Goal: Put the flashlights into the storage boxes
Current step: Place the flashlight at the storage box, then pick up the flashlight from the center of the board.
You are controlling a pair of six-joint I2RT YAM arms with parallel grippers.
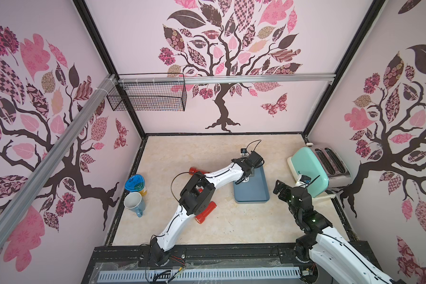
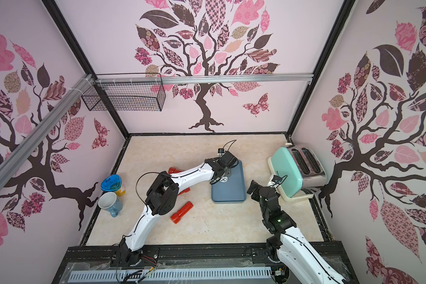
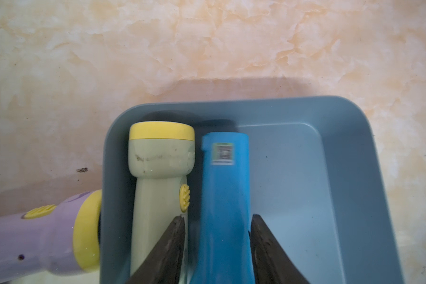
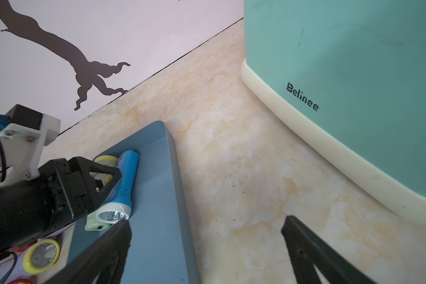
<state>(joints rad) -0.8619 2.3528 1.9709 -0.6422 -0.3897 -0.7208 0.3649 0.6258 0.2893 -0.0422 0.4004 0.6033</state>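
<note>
Read "Belinee" on toaster [image 4: 342, 49]; found label [image 3: 223, 153] on blue flashlight [image 3: 224, 191] too blurred. Saw left claw [image 3: 218, 216] slightly parted astride it, right claw [image 4: 207, 220] wide apart.

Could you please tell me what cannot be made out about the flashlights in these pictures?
- The tray: contents mostly hidden in both top views by the left arm.
- The lilac flashlight: cut off by the left wrist view's edge.
- The sticker: too blurred to read.
</note>
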